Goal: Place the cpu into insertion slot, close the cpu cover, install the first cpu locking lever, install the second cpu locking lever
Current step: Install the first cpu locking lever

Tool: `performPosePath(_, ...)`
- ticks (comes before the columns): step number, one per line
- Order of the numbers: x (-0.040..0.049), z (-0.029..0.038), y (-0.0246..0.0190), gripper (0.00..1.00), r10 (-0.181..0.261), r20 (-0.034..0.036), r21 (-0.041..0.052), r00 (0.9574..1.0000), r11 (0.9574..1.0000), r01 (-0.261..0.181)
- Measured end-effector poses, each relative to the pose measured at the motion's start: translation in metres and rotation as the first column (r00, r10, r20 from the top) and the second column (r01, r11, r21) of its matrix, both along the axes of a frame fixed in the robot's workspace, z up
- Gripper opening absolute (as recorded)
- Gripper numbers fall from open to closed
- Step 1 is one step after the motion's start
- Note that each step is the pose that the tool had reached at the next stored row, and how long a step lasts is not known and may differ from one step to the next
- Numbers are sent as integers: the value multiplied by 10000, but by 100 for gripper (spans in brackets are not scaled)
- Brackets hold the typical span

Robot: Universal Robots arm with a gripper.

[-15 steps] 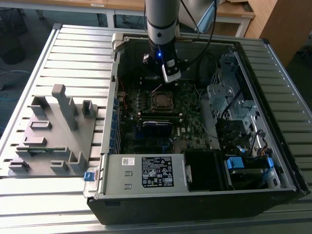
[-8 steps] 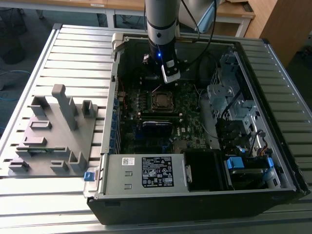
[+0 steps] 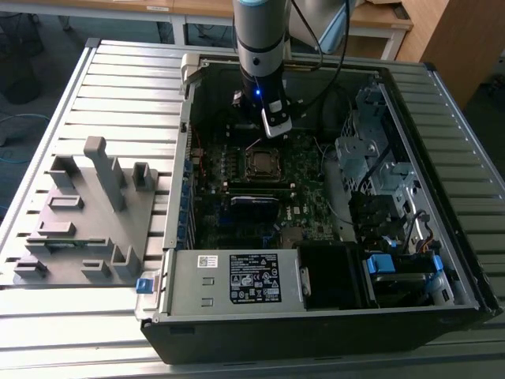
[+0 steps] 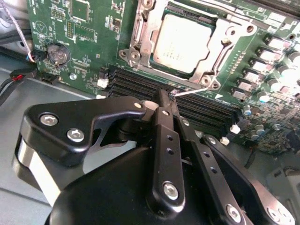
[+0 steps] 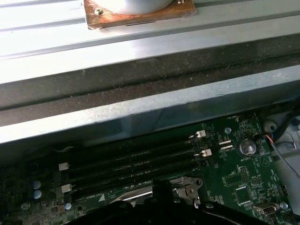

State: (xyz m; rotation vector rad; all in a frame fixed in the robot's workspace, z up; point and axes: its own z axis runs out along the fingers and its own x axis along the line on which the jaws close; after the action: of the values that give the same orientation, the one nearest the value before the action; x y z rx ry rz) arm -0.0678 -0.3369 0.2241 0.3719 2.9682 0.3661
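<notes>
Pincer: the pincer has its fingers drawn together, tips at the free end of a thin wire lever. I cannot tell whether the wire is pinched between them or only touched.
Why there: by my reading, the closed tips make a narrow point for pushing or hooking the lever, which suits the locking step.
Arm: in the exterior view the arm comes straight down into the open case, so the pincer can reach the board between the case walls.
Slot: in the exterior view the slot lies at about 6 o'clock from the pincer, close by.
Cpu: the cpu sits flat in the slot, a pale, dull silver square with softly rounded corners.
Cover: the cover is down around the cpu, a silvery frame whose window shows the chip's top.
Lever line: it runs along the cover's edge, just beside the black memory slots.
Tabletop: the slatted tabletop carries a grey fixture at 9 o'clock from the case.
</notes>
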Motion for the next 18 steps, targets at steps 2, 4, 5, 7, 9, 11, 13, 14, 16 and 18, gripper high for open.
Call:
performPosePath(2,0,-10,0,10,0,63,12,10000,10000,0)
performPosePath(4,-2,-23,1,10,0,152,16,9999,10000,-1)
performPosePath(5,-3,-29,2,10,1,200,17,9998,10000,-1)
performPosePath(7,-5,-44,6,10,0,292,18,9996,10000,0)
performPosePath(9,-10,-58,22,10,-9,359,16,9994,10000,8)
performPosePath(11,-15,-73,41,10,-19,419,18,9991,10000,19)
performPosePath(13,-21,-87,57,10,-32,464,19,9989,10000,31)
performPosePath(14,-22,-92,61,10,-35,480,19,9988,10000,35)
performPosePath(16,-23,-102,67,10,-41,508,18,9987,10000,40)
performPosePath(18,-23,-116,71,10,-41,561,18,9984,10000,40)
